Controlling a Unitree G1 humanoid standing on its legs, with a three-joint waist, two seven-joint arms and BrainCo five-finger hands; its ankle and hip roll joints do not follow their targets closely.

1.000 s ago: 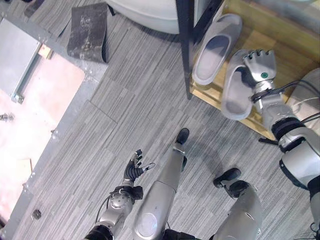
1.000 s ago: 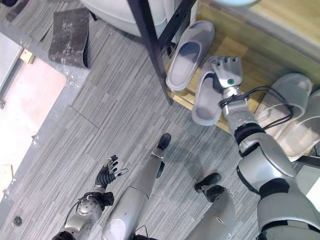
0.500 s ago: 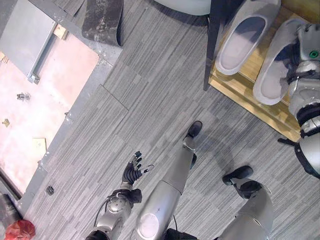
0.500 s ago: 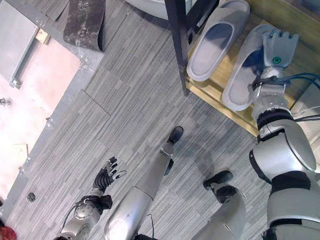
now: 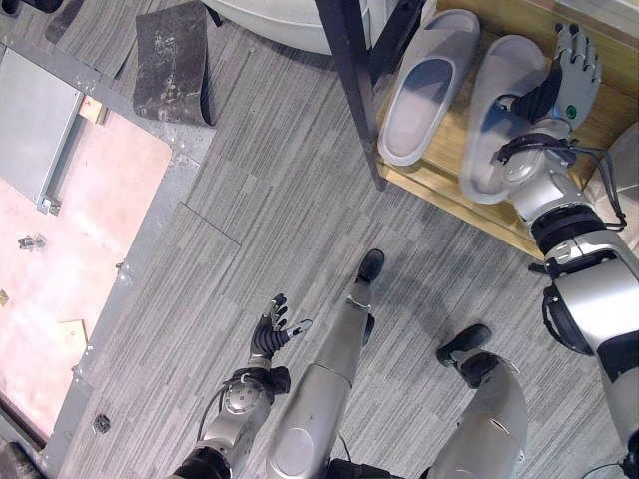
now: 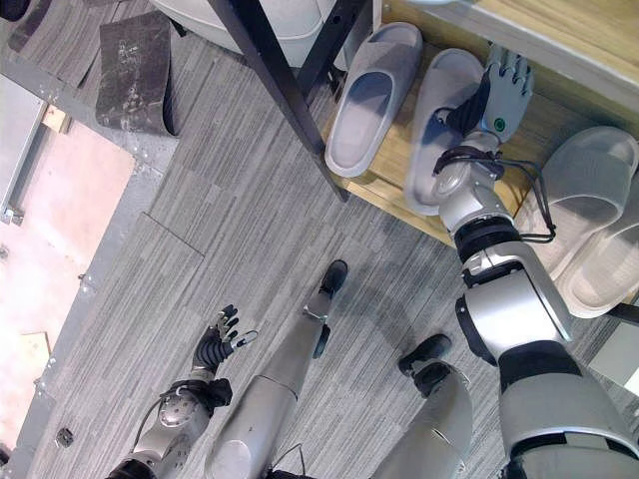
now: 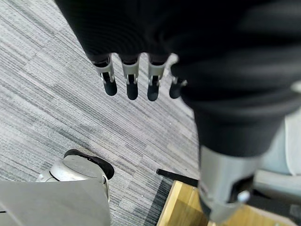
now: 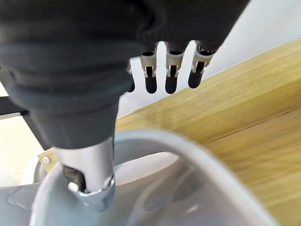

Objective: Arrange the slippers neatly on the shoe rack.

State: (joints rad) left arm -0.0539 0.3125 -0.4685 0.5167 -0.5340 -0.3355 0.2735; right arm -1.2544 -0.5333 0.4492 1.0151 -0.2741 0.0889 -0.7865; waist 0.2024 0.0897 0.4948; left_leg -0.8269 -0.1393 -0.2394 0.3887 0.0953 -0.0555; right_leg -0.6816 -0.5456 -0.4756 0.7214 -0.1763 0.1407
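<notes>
Grey slippers [image 5: 427,88] side by side, wooden shoe rack [image 5: 479,205]

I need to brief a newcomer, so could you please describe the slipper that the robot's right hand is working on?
Find the wooden shoe rack behind the black post. Two grey slippers lie side by side at its end. It is the slipper farther from the post, under the open right hand.

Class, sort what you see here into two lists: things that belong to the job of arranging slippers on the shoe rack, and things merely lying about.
Belongs to the job:
- two grey slippers side by side
- second slipper pair
- wooden shoe rack shelf
- black rack post
- right hand, over the slipper
- left hand, idle

Lying about:
- dark mat
- metal floor plate
</notes>
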